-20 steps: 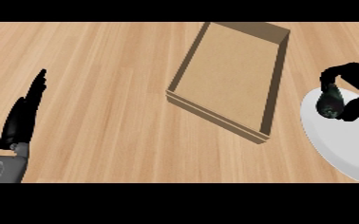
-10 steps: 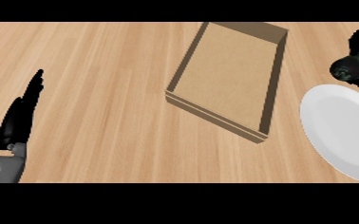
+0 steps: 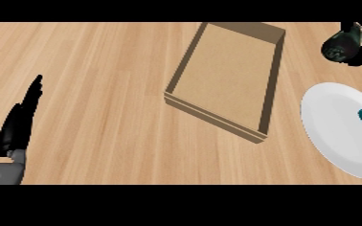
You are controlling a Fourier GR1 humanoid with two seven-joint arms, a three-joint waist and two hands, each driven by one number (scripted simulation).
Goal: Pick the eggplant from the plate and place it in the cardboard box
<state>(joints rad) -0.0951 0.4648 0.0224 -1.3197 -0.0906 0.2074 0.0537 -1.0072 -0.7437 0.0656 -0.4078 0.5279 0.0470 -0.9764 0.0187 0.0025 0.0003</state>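
My right hand (image 3: 344, 42) shows at the top right edge, above and beyond the white plate (image 3: 329, 124) and to the right of the cardboard box (image 3: 226, 74). Its fingers are curled round a dark rounded thing with a greenish patch, the eggplant (image 3: 335, 51), which is largely in view. The plate's visible surface is bare except for a small teal speck at the view's right edge. The box lies open in the middle, and nothing shows inside it. At the lower left edge my left hand (image 3: 21, 119) rests with its fingers straight, far from the box.
The wooden counter (image 3: 106, 76) stretches wide between my left hand and the box. The box's walls stand up from the counter; its far right corner is the part nearest my right hand.
My right hand has risen off the plate and moved away toward the top right, its fingers still curled. The plate now shows bare. My left hand has not moved.
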